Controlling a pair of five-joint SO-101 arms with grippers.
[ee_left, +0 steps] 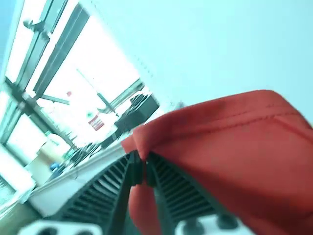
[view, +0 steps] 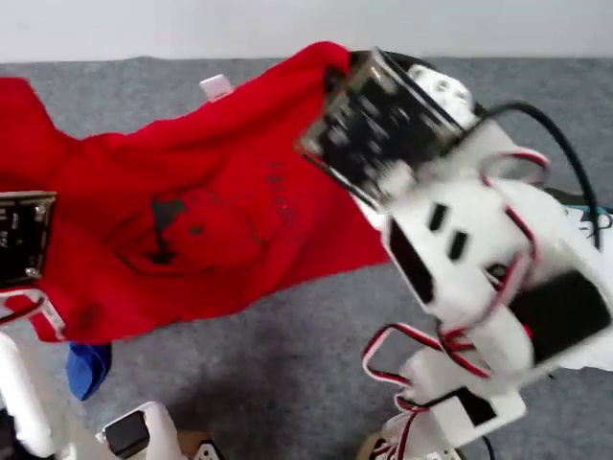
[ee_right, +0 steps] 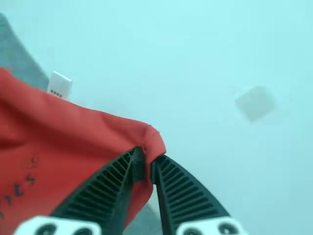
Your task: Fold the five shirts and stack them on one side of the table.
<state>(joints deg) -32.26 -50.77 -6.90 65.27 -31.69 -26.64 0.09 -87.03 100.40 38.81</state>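
A red shirt (view: 192,211) with a dark print hangs stretched above the grey table (view: 287,383), held up at two corners. My right gripper (ee_right: 145,164) is shut on one edge of the red shirt (ee_right: 58,142); in the high view it sits at the shirt's far right corner (view: 337,69). My left gripper (ee_left: 139,169) is shut on a bunched fold of the red shirt (ee_left: 230,147), at the left edge of the table. A white tag (view: 216,87) sticks out at the shirt's far edge.
A blue cloth (view: 88,367) peeks out beneath the red shirt at the near left. The right arm's white body and cables (view: 479,278) take up the right side. Bare grey table lies in the near middle.
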